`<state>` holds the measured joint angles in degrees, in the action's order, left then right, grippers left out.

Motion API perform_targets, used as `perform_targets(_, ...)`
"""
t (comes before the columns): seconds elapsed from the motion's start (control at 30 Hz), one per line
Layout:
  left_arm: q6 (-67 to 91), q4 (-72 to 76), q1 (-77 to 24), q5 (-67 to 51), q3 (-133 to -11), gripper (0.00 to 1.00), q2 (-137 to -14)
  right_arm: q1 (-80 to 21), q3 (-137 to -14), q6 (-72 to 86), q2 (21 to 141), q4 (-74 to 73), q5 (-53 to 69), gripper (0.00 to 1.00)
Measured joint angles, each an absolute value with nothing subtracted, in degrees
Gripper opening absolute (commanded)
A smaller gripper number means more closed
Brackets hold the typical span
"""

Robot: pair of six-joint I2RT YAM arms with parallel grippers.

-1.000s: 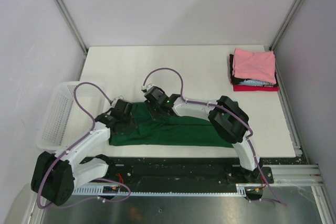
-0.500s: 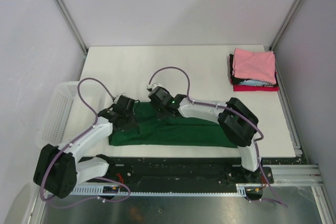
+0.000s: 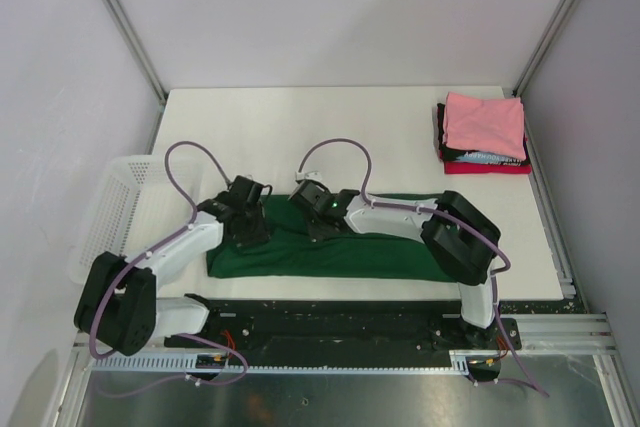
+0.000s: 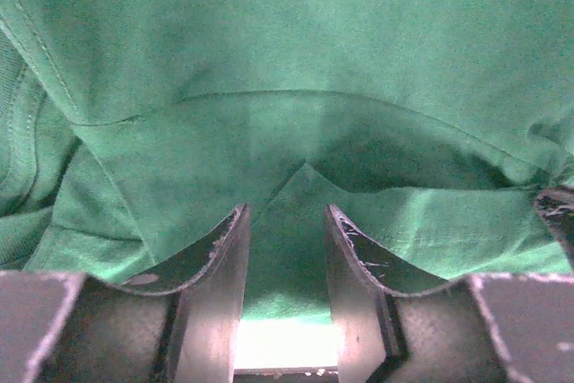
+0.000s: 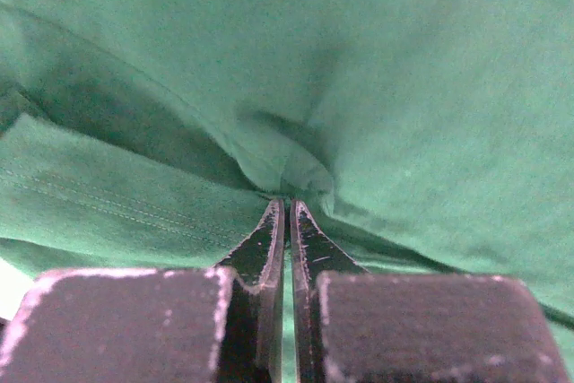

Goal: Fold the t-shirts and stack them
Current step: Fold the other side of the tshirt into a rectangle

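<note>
The green shirt (image 3: 330, 247) lies flat on the desk (image 3: 300, 137) as a wide band, partly folded, directly under both sets of fingers. The right fingers (image 5: 287, 208) are pressed together on a small pucker of its cloth, held only at their very tips. The left fingers (image 4: 285, 217) stand partway open. A pointed fold of the cloth lies in the gap between them, but nothing looks clamped there.

The main risk is an uneven pull. If the right fingers lift or drag while the left ones have no hold, one end of the shirt would travel alone and the fold would come out skewed or bunched. The right hold is also thin, so the cloth could slip free under a quick tug. It cannot be told whether that pinch takes one layer or several. With only the top layer caught, the layers would peel apart instead of folding over together. The left fingers face the opposite risk, since closing where the cloth is wrinkled may gather extra layers.

The shirt's long edge on the arms' side lies close to the desk's edge, so a drag that way could spill cloth over it. The folded stack (image 3: 484, 133) sits well away, beyond and to the right of the right fingers. The basket (image 3: 100, 227) is left of the left fingers, and a sleeve swung wide could catch on it.
</note>
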<state>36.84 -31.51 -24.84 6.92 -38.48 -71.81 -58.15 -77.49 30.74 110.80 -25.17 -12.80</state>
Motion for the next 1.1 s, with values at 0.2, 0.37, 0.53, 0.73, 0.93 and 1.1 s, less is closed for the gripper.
perform_targets(0.2, 35.27, -30.48, -24.84, 5.02, -38.48, 0.46, -71.94, -60.18, -75.44, 33.32, 110.83, -25.58, -14.11, 0.0)
perform_targets(0.37, 33.82, -29.06, -24.82, 2.2, -38.48, 0.5, -73.63, -60.66, -75.44, 34.57, 110.98, -25.32, -14.81, 0.0)
perform_targets(0.53, 32.97, -27.73, -24.8, -0.86, -38.46, 0.45, -75.42, -60.66, -75.44, 35.22, 111.0, -25.17, -15.35, 0.0)
perform_targets(0.73, 33.08, -26.85, -24.73, -3.31, -38.3, 0.18, -75.09, -60.66, -75.44, 35.62, 111.0, -24.97, -15.97, 0.0)
perform_targets(0.93, 33.58, -26.35, -24.73, -3.79, -37.41, 0.01, -71.77, -60.66, -75.44, 35.66, 110.98, -24.58, -16.29, 0.0)
perform_targets(1.1, 34.26, -26.26, -24.73, -3.68, -36.05, 0.0, -67.24, -60.66, -75.44, 36.03, 110.93, -24.51, -16.91, 0.0)
